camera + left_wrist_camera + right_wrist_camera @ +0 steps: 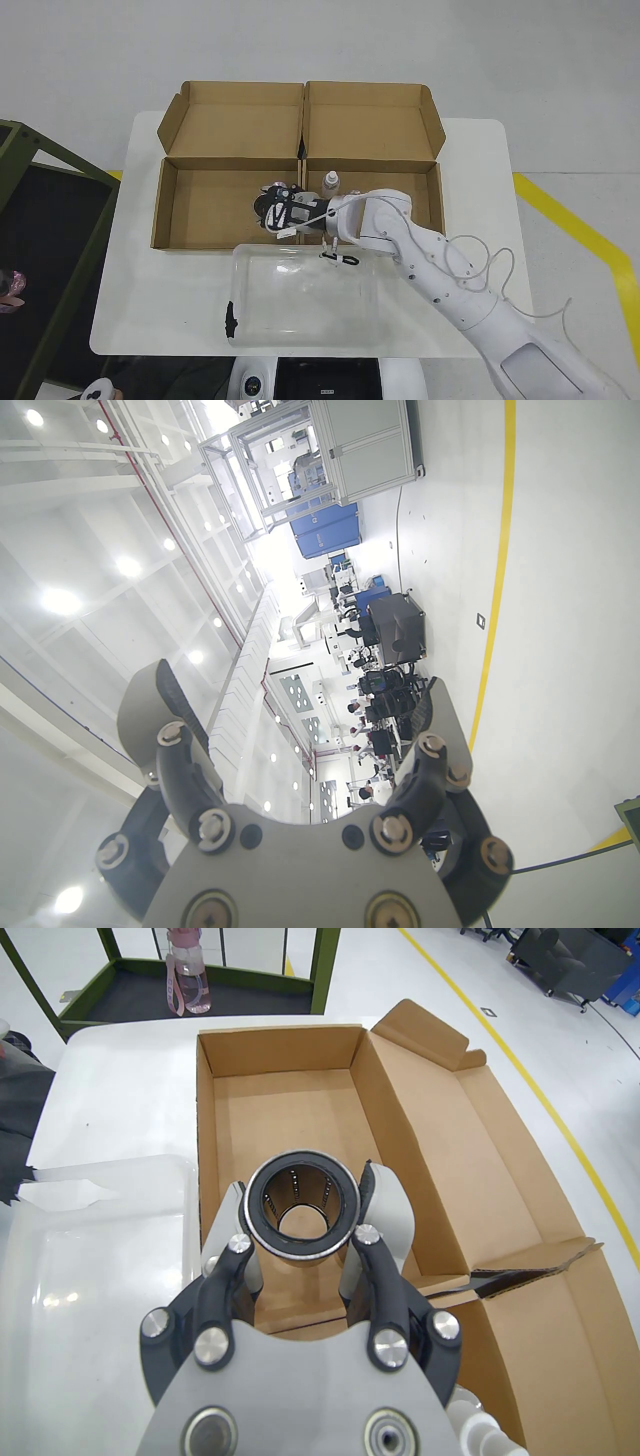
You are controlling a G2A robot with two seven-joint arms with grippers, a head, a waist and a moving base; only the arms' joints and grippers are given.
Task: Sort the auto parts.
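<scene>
I have the right gripper (pixel 302 1208) clenched on the linear bearing (pixel 300 1247), bore aimed into the left-hand cardboard box (pixel 280 1050), probably for a drop there. Left gripper (pixel 300 695) is spread, empty.

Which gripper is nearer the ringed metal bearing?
Right. The right gripper is shut on the bearing above a cardboard box; the left gripper points out at the room.
</scene>
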